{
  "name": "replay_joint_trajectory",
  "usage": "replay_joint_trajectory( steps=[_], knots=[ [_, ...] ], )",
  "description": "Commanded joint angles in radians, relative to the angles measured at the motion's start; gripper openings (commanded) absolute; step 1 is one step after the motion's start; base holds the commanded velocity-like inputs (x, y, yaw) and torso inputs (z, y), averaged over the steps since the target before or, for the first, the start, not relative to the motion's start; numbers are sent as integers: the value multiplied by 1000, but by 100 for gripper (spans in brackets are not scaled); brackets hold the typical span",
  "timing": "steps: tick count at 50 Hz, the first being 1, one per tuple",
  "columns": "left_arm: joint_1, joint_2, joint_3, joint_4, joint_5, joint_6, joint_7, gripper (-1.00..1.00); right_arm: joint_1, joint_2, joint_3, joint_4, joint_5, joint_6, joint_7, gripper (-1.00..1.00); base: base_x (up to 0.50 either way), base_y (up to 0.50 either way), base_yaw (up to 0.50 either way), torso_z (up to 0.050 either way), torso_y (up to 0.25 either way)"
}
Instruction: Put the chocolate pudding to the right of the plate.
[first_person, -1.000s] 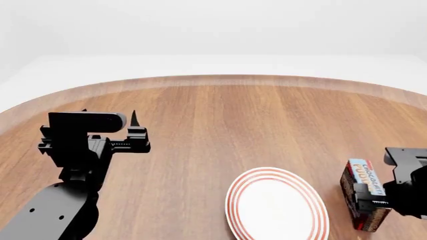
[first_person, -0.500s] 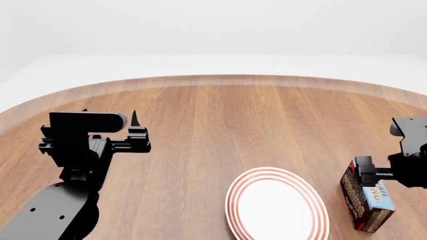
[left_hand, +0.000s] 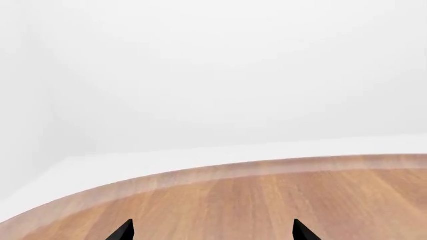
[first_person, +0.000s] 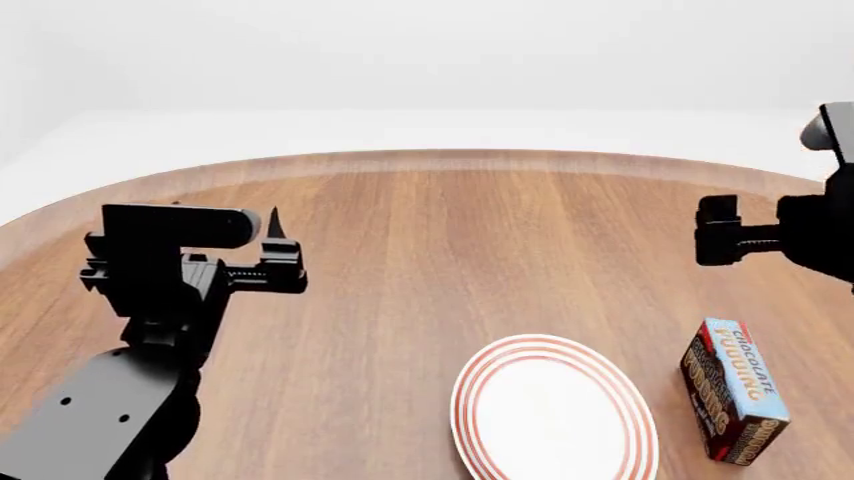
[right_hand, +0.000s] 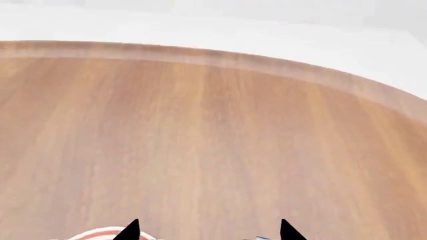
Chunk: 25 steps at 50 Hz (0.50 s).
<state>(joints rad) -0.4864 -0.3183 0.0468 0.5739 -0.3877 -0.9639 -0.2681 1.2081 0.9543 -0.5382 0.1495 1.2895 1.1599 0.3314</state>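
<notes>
One dark brown chocolate pudding carton with light blue top (first_person: 735, 389) on the round wooden desk (first_person: 441, 250), just right of one white red-ringed plate (first_person: 554, 410), right end effector (first_person: 714, 243) released, raised beyond the carton, left end effector (first_person: 274, 255) released, well left of plate

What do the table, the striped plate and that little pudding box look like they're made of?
Table: looks like wood, warm brown with long grain streaks and a paler rim, matte to satin.
Plate: smooth white with red rings at the rim; probably glazed ceramic, though a render leaves plastic open.
Pudding box: appears to be printed cardboard, with flat faces, sharp edges and lettering.
</notes>
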Motion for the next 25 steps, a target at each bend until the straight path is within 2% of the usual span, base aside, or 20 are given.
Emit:
replay_joint_trajectory(
  steps=[1,6,8,13,25],
  knots=[
    [-147,-2,40,9,-18,-116,-14,100,-170,-11,161,-312,49,-278,83,100,0,0,0,0,0],
    [-273,8,73,-8,-23,-146,-5,100,-231,-36,189,-454,-50,-406,147,100,0,0,0,0,0],
    [-302,10,87,-14,-18,-142,-6,100,-277,-40,172,-526,-150,-460,183,100,0,0,0,0,0],
    [-389,16,138,-24,7,-135,-14,100,-318,-77,143,-560,-278,-532,220,100,0,0,0,0,0],
    [-452,22,165,-24,4,-153,-12,100,-285,-88,141,-622,-284,-533,231,100,0,0,0,0,0]
  ],
)
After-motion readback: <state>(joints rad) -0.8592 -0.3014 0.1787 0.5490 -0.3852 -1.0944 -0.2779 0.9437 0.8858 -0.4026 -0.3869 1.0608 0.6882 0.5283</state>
